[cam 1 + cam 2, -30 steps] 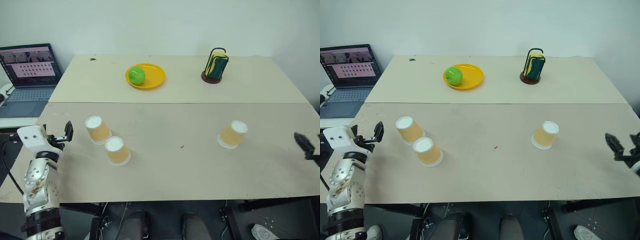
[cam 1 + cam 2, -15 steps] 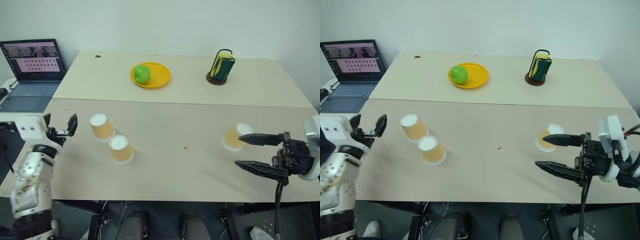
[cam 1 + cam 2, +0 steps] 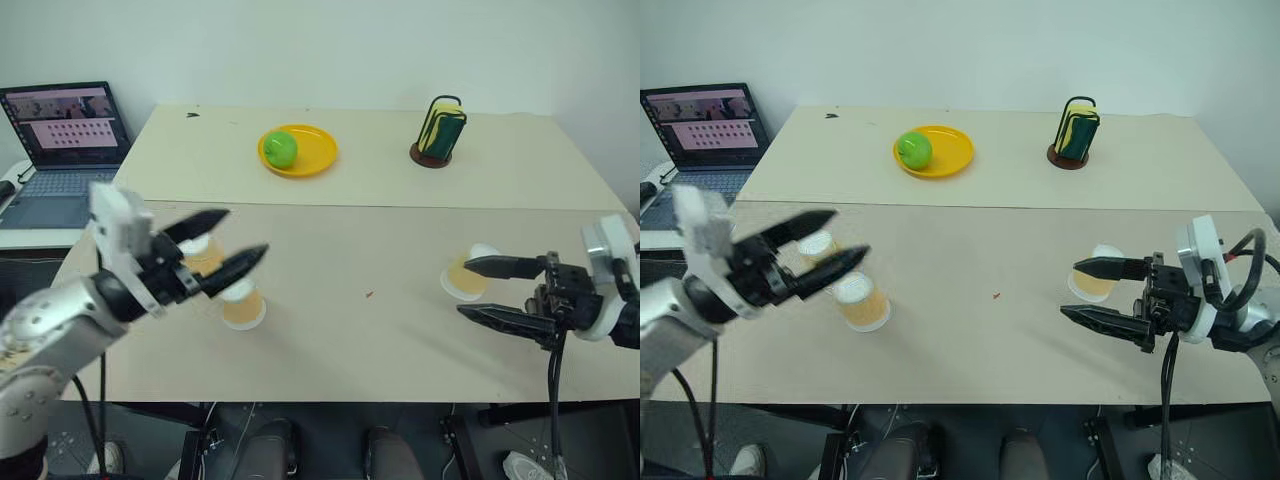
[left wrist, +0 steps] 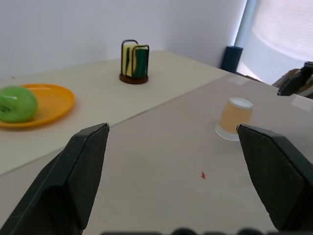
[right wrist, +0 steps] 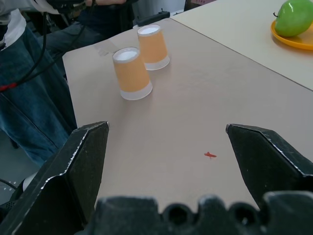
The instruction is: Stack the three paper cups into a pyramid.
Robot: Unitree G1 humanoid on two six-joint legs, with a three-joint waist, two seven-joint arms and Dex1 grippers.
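Both hands gape empty; right wrist view shows a person's jeans (image 5: pixel 29 98) beside the table.

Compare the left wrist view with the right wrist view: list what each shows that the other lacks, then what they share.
Left wrist view alone: one upside-down paper cup standing by itself, the yellow-green napkin holder, and the orange plate nearly whole.

Right wrist view alone: two upside-down paper cups, the nearer and the farther, close together, and a person's jeans beside the table.

Both: the green apple, the small red mark on the tan table, and that arm's own open black fingers.
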